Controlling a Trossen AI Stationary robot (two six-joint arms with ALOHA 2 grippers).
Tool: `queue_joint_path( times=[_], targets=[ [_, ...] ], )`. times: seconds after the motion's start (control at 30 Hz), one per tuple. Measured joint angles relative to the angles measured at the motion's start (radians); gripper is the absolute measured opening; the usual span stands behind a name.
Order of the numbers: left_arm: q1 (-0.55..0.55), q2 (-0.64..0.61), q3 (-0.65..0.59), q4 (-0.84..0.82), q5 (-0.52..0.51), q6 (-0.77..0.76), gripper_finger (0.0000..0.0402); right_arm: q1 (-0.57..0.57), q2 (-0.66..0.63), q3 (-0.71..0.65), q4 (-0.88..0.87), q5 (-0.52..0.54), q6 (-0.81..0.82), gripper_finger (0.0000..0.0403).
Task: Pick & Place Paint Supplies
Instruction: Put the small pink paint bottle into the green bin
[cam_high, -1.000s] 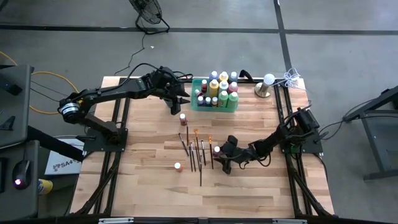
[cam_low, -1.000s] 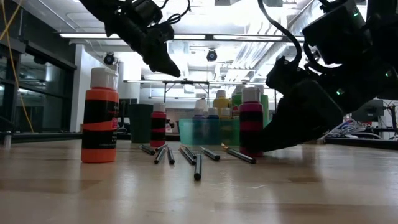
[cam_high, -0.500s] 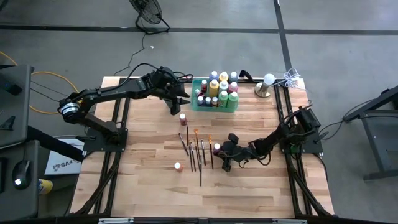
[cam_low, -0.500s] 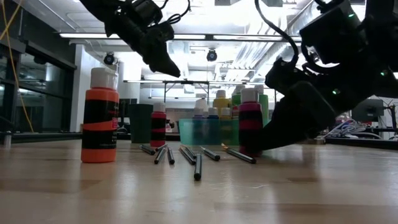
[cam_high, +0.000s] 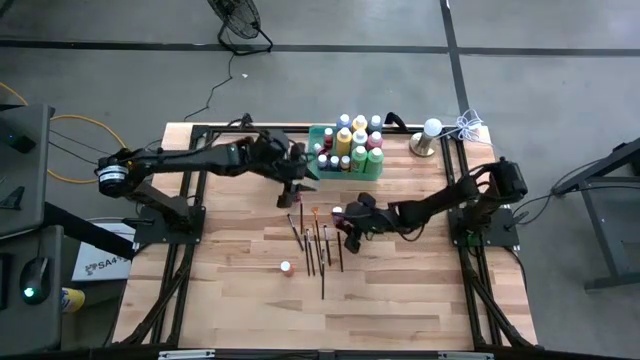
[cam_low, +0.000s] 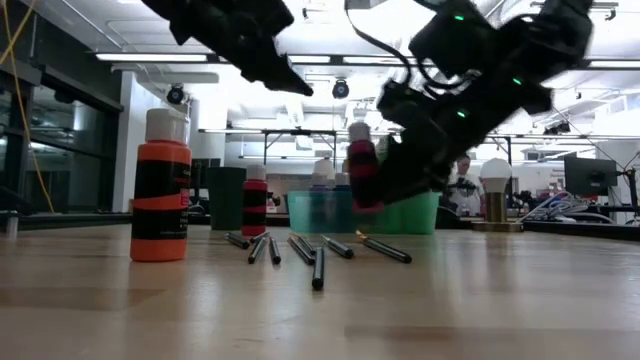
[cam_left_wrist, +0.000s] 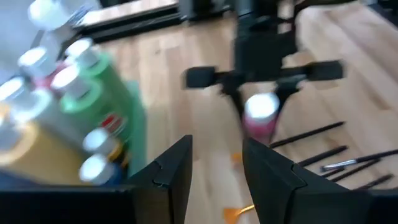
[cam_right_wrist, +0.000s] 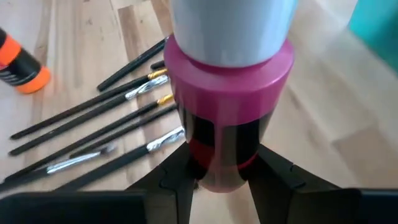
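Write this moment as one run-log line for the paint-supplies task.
right gripper: shut on pink bottle, lifted off table | left gripper: open, above red bottle | tray: holds bottles | brushes: on table

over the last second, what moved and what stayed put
The right gripper, shut on the pink bottle, lifted it off the table and carried it toward the green tray. The left gripper moved out over the red bottle. Orange bottle and brushes stayed.
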Motion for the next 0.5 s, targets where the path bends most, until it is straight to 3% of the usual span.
queue_joint_path(
  times=[0.17, 0.37, 0.5],
  targets=[
    [-0.044, 0.000, 0.000, 0.007, 0.002, -0.002, 0.0179, -0.035, -0.001, 0.108, -0.110, 0.003, -0.060, 0.0115],
    [-0.061, 0.000, 0.000, -0.003, 0.000, -0.020, 0.0247, -0.078, -0.001, 0.161, -0.118, -0.016, -0.071, 0.0118],
    [-0.060, 0.017, 0.001, 0.026, -0.001, -0.042, 0.0268, -0.106, -0.001, 0.179, -0.121, -0.042, -0.095, 0.0117]
  ],
)
